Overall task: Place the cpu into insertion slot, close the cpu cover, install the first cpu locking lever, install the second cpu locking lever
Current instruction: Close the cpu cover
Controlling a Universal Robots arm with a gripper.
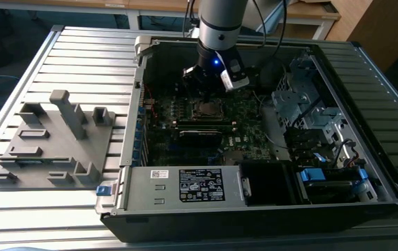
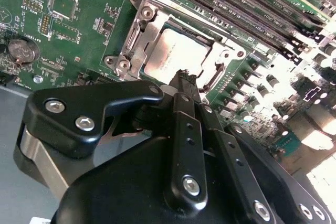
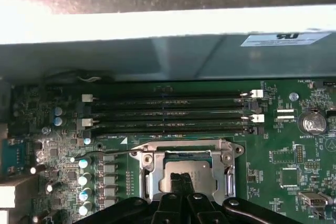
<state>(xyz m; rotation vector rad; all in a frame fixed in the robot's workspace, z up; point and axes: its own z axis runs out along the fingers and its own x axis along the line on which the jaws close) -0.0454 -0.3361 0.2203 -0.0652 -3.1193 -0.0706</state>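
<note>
down inside the open computer case (image 1: 254, 225), gripper (image 2: 184, 80) fingers pressed together, pinching nothing, tips just over the cpu (image 2: 173, 56). sits flat in the motherboard socket, cpu cover (image 2: 137, 40) lying down around it.

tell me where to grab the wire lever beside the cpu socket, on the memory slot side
Probably take the wire lever by its free end, which juts out past the socket corner: pinch across it from above. The rest lies tight against the frame.
</note>
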